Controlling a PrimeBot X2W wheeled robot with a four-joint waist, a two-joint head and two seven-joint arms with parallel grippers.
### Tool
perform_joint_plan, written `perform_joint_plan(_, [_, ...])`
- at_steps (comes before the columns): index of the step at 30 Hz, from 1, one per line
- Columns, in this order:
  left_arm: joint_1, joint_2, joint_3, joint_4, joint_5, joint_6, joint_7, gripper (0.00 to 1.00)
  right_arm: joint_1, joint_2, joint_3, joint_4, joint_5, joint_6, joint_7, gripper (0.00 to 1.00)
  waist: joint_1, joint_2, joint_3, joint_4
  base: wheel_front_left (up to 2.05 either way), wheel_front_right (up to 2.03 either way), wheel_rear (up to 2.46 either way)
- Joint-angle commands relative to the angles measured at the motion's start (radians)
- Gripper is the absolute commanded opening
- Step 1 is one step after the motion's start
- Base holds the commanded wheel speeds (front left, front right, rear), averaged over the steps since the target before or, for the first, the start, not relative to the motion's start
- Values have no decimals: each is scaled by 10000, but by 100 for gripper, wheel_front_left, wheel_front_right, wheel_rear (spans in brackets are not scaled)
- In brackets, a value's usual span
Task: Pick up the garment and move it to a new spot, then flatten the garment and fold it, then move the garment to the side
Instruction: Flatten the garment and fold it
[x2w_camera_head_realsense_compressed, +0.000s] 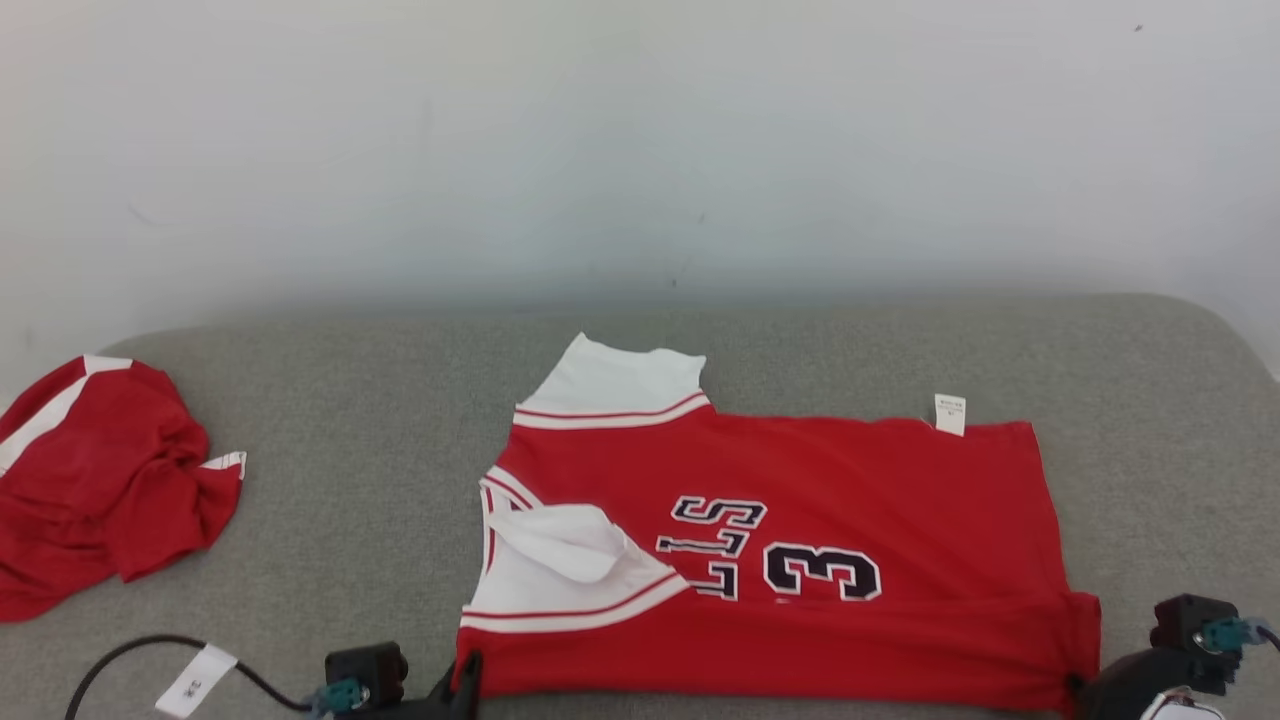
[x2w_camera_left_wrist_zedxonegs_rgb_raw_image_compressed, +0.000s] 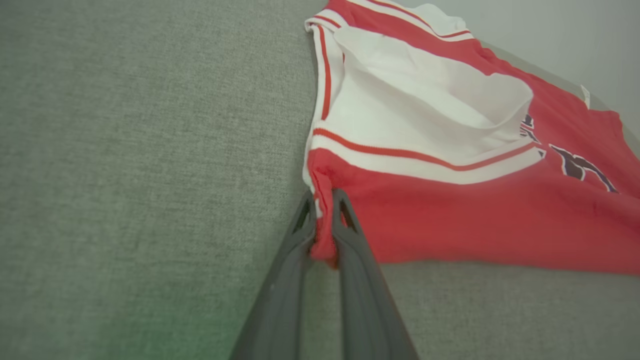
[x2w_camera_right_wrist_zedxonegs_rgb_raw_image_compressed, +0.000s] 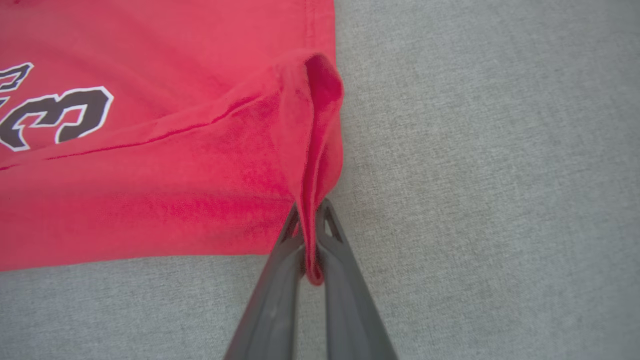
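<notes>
The red jersey (x2w_camera_head_realsense_compressed: 800, 470) lies spread across the grey cloth-covered tabletop (x2w_camera_head_realsense_compressed: 350, 450). Its collar end is toward the robot's left and its hem end toward the right, and the dark "3" (x2w_camera_head_realsense_compressed: 822, 570) and lettering read sideways. Both hands are at the jersey's near edge, one at each corner.

The left hand (x2w_camera_left_wrist_zedxonegs_rgb_raw_image_compressed: 322, 200) is clenched on the near-left corner. Its two dark fingers (x2w_camera_left_wrist_zedxonegs_rgb_raw_image_compressed: 357, 275) pinch a small bunch of red cloth just below the white, red-striped sleeve (x2w_camera_head_realsense_compressed: 570, 560), which is folded over onto the chest. The right hand (x2w_camera_right_wrist_zedxonegs_rgb_raw_image_compressed: 310, 212) is clamped on the near-right corner, where the fabric is gathered into a raised ridge running up from between its fingertips. A crease runs along the body of the jersey from there.

Both hands sit low, close to the tabletop, with fingers pointing away from the robot toward the pale wall (x2w_camera_head_realsense_compressed: 640, 150). A small white tag (x2w_camera_head_realsense_compressed: 949, 413) sticks up at the far edge of the jersey.

Well apart, at the tabletop's left end, a second red-and-white garment (x2w_camera_head_realsense_compressed: 100, 480) lies crumpled. A black cable with a white label (x2w_camera_head_realsense_compressed: 195, 680) trails beside the left wrist.
</notes>
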Motion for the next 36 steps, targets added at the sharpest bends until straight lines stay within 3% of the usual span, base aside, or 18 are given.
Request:
perform_joint_plan(1, [335, 111, 54, -141, -152, -54, -13, 0, 261, -22, -131, -189, 44, 7, 111, 0, -1, 0, -219, -36, 0, 0, 0])
perform_joint_plan(8, [1705, 538, 360, -1736, -532, 357, 59, 0, 945, 61, -404, -1181, 83, -5, 623, 0, -1, 0, -476, -86, 0, 0, 0])
perform_joint_plan(19, [4087, 1342, 138, -5308, -447, 1791, 1030, 0, 1893, 336, -347, -1637, 310, -5, 1093, 0, -1, 0, -568, 239, 0, 0, 0])
perform_joint_plan(20, [4240, 1409, 119, -5541, -446, 1888, 1125, 0, 1930, 354, -316, -1642, 355, -5, 1128, 7, -1, 0, -570, 240, 0, 0, 0])
perform_joint_plan(21, [4374, 1470, 72, -5750, -452, 1955, 1252, 0, 1956, 364, -271, -1658, 393, -5, 1130, 42, -1, 0, -574, 237, 0, 0, 0])
perform_joint_plan(22, [4485, 1513, 66, -5958, -462, 2032, 1304, 0, 1981, 370, -281, -1647, 449, -5, 1152, 100, -1, 0, -578, 230, 0, 0, 0])
perform_joint_plan(23, [4555, 1566, 41, -6147, -440, 2061, 1369, 42, 2001, 372, -256, -1657, 480, -5, 1143, 100, -1, 0, -580, 219, 0, 0, 0])
perform_joint_plan(24, [4638, 1601, 2, -6302, -444, 2098, 1459, 100, 2016, 380, -212, -1664, 529, -5, 1135, 100, -1, 0, -583, 204, 0, 0, 0])
perform_joint_plan(30, [4606, 1831, 315, -7085, -714, 2228, 1533, 100, 1950, -60, -98, -1734, 1019, -5, 1080, 100, -1, 0, -575, 98, 0, 0, 0])
perform_joint_plan(36, [3552, 2342, 437, -7569, -316, 2217, 1813, 100, 1676, -826, -13, -2616, 1411, -5, 1324, 100, -1, 0, -354, 27, 0, 0, 0])
